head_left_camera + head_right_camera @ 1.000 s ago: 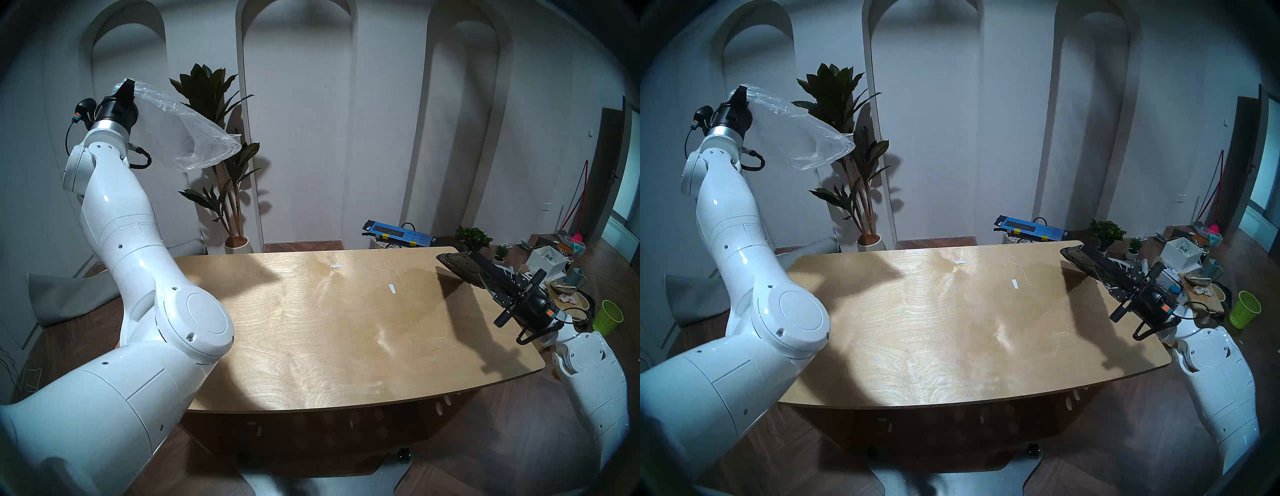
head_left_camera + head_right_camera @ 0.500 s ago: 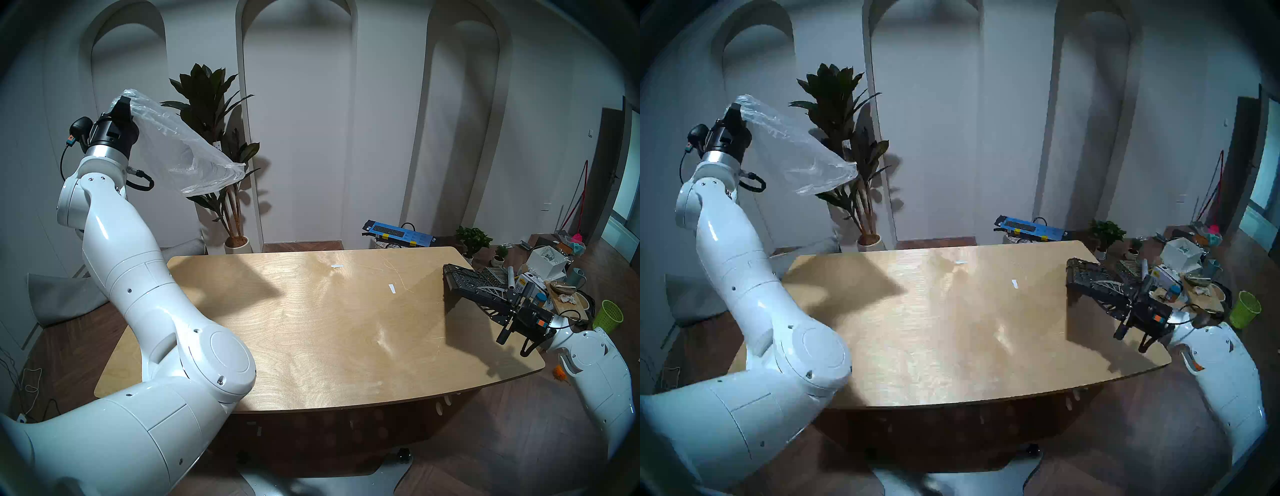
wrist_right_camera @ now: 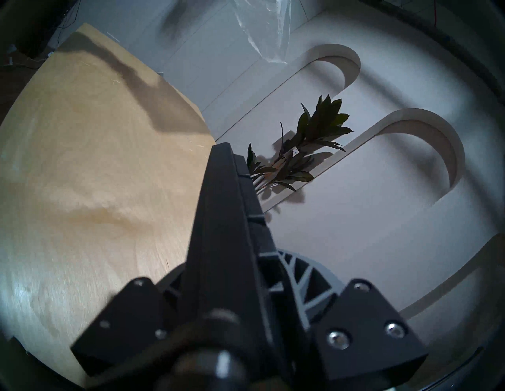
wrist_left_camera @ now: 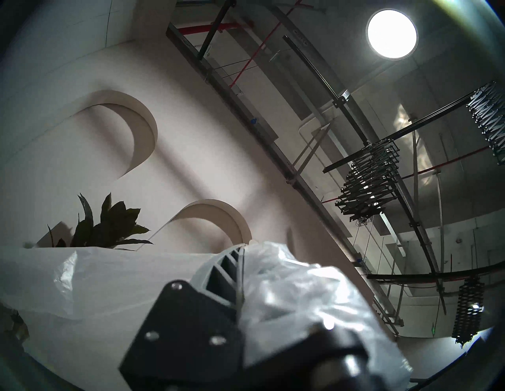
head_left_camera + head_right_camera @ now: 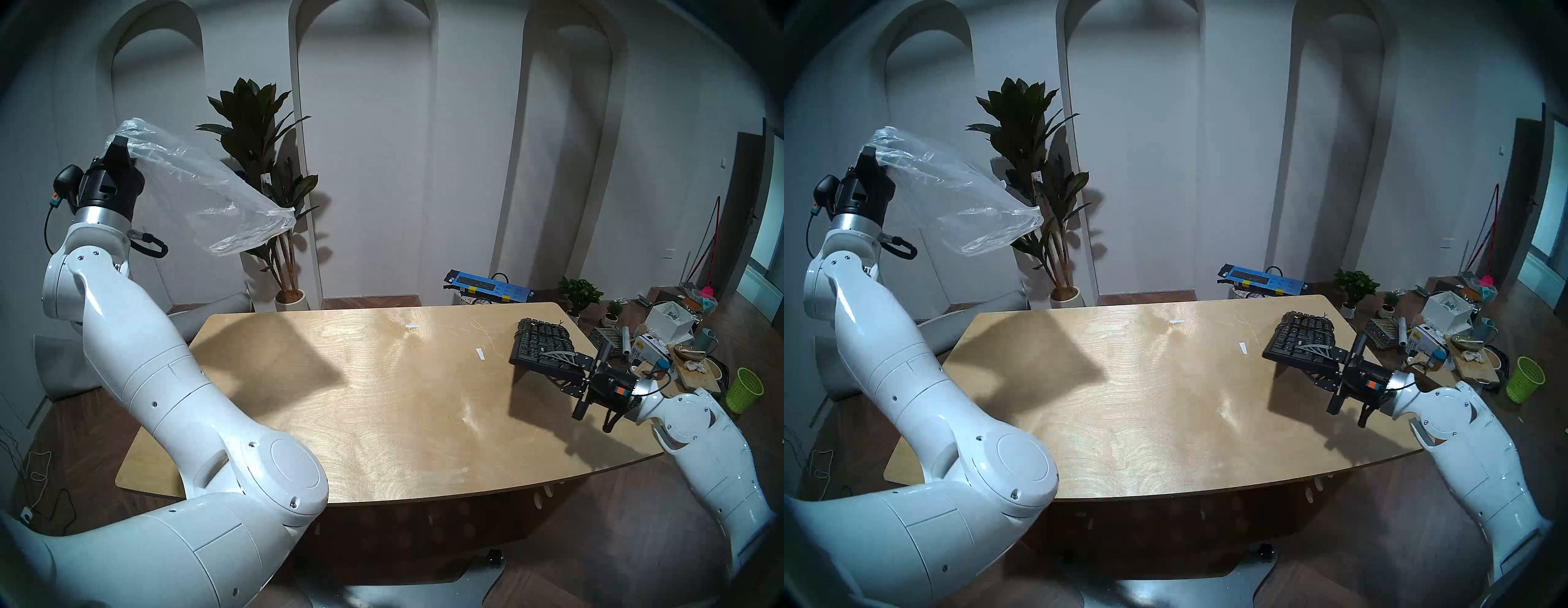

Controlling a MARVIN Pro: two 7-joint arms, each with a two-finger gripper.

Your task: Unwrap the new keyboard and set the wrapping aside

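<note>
Over the desk's [image 5: 382,403] right far corner: keyboard [image 5: 541,346] bare, gripped in right hand [image 5: 566,367]
Wrapping [image 5: 212,199] pinched aloft in closed left hand [image 5: 119,146], not yet set aside

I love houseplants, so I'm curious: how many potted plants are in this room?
3: a tall plant by the back wall, a bushy plant behind the table's far right corner, and a tiny plant beside it. Clutter may hide more.

Arm shells: glossy white, rounded, small dark screws.
Wrists: silver ring, then black housing with orange tag.
Cables: black loop at each wrist.
left end effector [image 5: 120,145]: black.
right end effector [image 5: 559,361]: black frame, grey ribbed fingers.
</note>
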